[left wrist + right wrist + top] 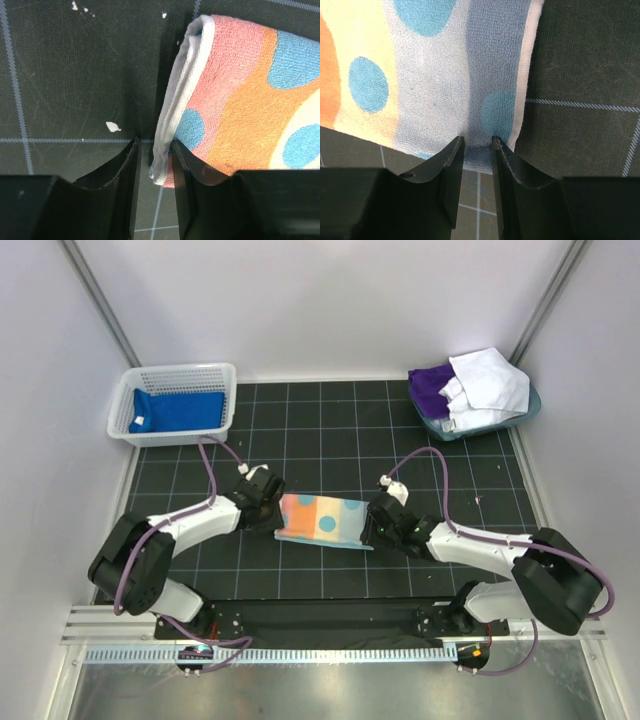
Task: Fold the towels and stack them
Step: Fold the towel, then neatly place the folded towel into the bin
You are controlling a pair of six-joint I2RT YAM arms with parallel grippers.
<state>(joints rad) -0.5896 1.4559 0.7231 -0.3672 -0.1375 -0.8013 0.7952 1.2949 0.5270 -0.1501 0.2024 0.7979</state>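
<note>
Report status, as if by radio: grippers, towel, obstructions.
Left gripper opening at dotted towel's left edge. Right gripper part open at its right edge. Towel folded, flat on mat. Nothing in the way.

Gridded black table (330, 430): towel (325, 519), basket (178, 403), tub (480, 423)

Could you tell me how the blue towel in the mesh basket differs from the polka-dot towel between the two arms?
The blue towel is one solid royal blue; the polka-dot towel is pastel orange, pink and pale blue with blue dots. The blue towel sits inside the white mesh basket at the far left; the polka-dot towel lies on the black gridded mat near the arms. No arm is near the blue towel, while an end effector sits at each end of the polka-dot towel. Both are folded.
</note>
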